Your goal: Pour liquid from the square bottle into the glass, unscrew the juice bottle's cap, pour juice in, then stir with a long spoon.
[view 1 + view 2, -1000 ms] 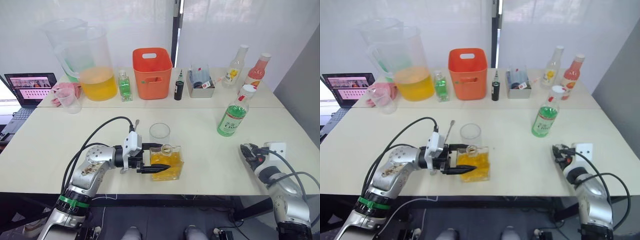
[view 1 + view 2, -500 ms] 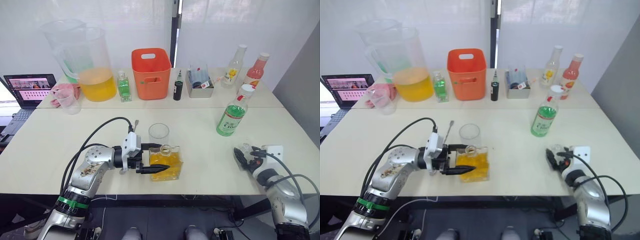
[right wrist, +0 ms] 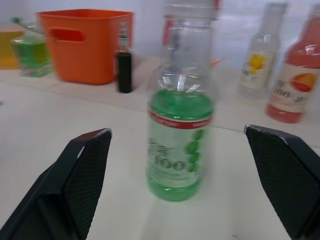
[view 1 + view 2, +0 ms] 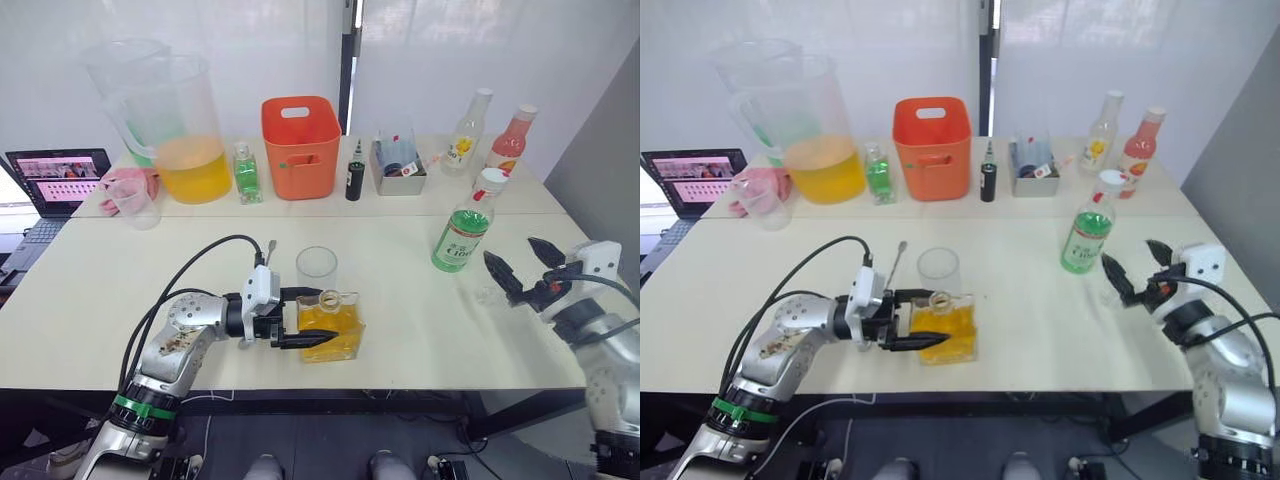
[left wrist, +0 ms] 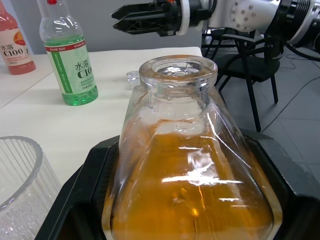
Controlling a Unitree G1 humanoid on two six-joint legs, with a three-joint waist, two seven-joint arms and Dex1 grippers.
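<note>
Square clear glass bottle (image 4: 332,326) with amber liquid stands upright near the front edge of the white table (image 4: 150,270), and the left end effector (image 4: 311,317) is clamped on its two sides, the black fingers (image 4: 310,339) pressing the body below the open neck. The short clear straight-sided glass (image 4: 317,268) stands just behind the bottle, empty as far as I can see, so I judge that the first step, the pour from the square bottle, is in hand but not yet begun. The next move calls for lifting the bottle and tilting its neck over the rim of the glass, slowly. The right end effector (image 4: 525,264) hovers with its fingers wide apart, near the clear plastic juice bottle (image 4: 463,233) with green liquid and white cap (image 4: 494,179), not touching it. The thin silver long spoon (image 4: 269,250) lies beside the glass. At the back of the table stand two big clear pitchers (image 4: 180,130), an orange plastic bin (image 4: 303,146) and a laptop (image 4: 55,178), before a white wall.
</note>
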